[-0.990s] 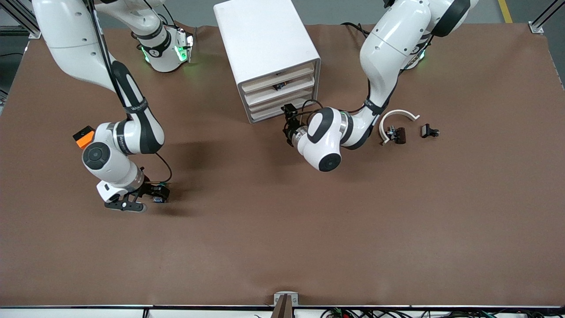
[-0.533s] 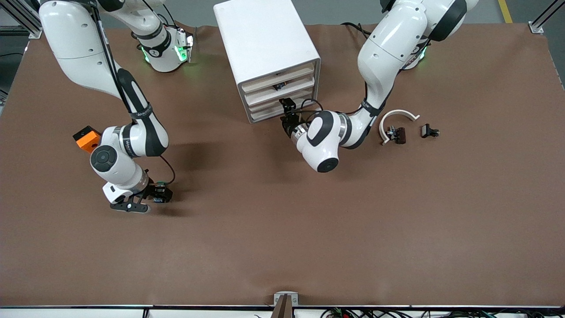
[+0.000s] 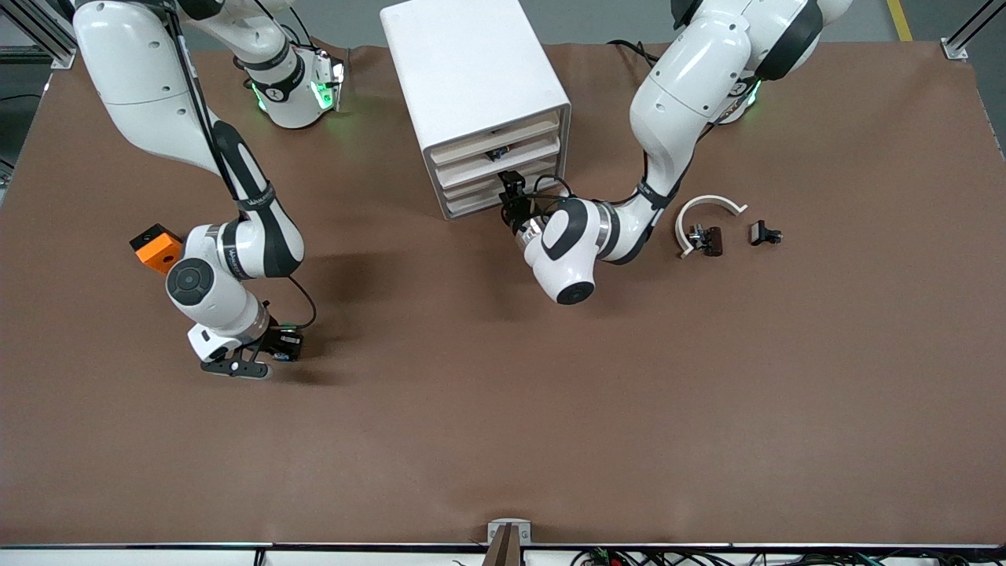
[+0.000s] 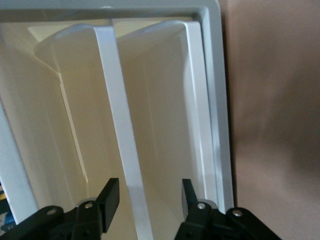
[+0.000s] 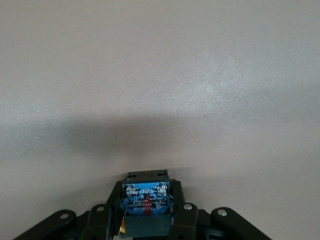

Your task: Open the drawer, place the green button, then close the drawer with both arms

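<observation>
The white cabinet (image 3: 471,71) stands at the back middle, with the drawer (image 3: 478,203) second from the bottom and pushed in. My left gripper (image 3: 512,196) is near the middle of the drawer's front. In the left wrist view the left gripper (image 4: 150,189) is open, with a white drawer front edge (image 4: 120,125) between its fingers, apart from both. My right gripper (image 3: 283,346) is low over the bare table toward the right arm's end, shut on the button (image 5: 146,196). Only the button's blue and black body shows; its green cap is hidden.
An orange cube with a hole (image 3: 155,246) lies beside the right arm's elbow. A white curved piece (image 3: 710,206) and two small black clip pieces (image 3: 705,238) (image 3: 764,233) lie toward the left arm's end. A small dark item (image 3: 495,153) shows in an upper drawer.
My left gripper has moved in closer to the second-lowest drawer's front. My right arm has moved down slightly and its gripper has just closed on the button.
</observation>
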